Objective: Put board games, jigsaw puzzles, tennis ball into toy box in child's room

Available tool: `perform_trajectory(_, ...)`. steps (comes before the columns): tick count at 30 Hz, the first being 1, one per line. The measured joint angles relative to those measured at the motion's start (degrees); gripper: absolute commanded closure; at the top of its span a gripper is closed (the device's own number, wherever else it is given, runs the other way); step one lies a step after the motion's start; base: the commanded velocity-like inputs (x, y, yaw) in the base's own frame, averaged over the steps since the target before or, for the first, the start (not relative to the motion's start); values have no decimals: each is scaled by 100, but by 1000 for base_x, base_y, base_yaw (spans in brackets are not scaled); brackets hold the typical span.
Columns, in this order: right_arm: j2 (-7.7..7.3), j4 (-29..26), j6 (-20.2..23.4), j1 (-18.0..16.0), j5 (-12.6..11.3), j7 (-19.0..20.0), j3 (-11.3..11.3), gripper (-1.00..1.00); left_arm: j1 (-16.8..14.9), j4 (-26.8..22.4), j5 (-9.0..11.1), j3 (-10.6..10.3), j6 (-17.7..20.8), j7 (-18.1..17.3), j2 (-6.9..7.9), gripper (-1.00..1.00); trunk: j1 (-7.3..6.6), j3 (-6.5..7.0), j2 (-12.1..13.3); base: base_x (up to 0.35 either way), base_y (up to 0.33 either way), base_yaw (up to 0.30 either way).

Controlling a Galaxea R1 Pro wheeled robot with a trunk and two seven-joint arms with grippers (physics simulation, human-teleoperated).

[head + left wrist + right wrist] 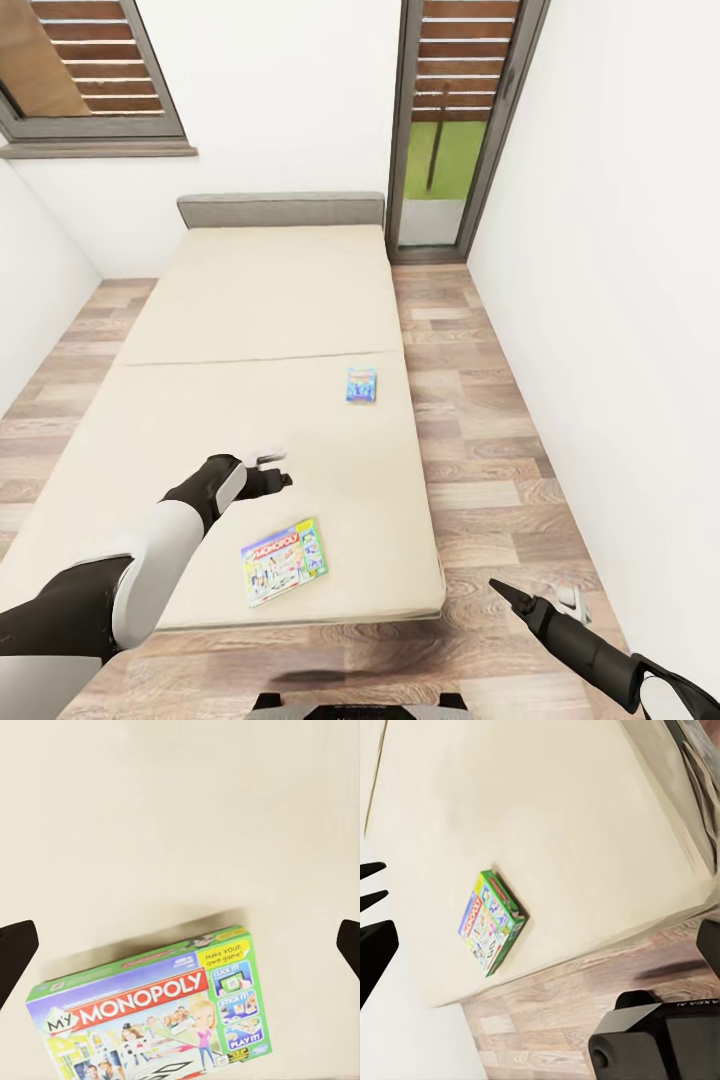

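Observation:
Two board games lie on the bed [200,400], a low beige mattress with a grey headboard. The larger is a green-edged Monopoly box [284,562] [150,1020] [491,922], flat near the mattress's front edge. A small light blue game box [362,385] rests farther back near the right edge. My left gripper [278,468] [180,945] hovers open over the mattress just beyond the Monopoly box, with nothing between its fingers. My right gripper [540,600] [540,945] hangs open over the floor to the right of the bed's front corner, holding nothing.
Wood-plank floor [480,420] runs along the bed's right side between the mattress and a white wall [620,300]. A glazed door [450,130] stands behind the bed's far right corner and a window [90,70] at the far left. My base [660,1035] sits by the bed's foot.

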Motion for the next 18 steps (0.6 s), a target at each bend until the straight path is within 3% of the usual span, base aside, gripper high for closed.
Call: perform_trajectory(18, 0, 65, 0, -9, 0, -4, -6, -100, 0, 0, 0, 0, -31, -2, 6, -100, 0, -168, 0, 0, 0, 0)
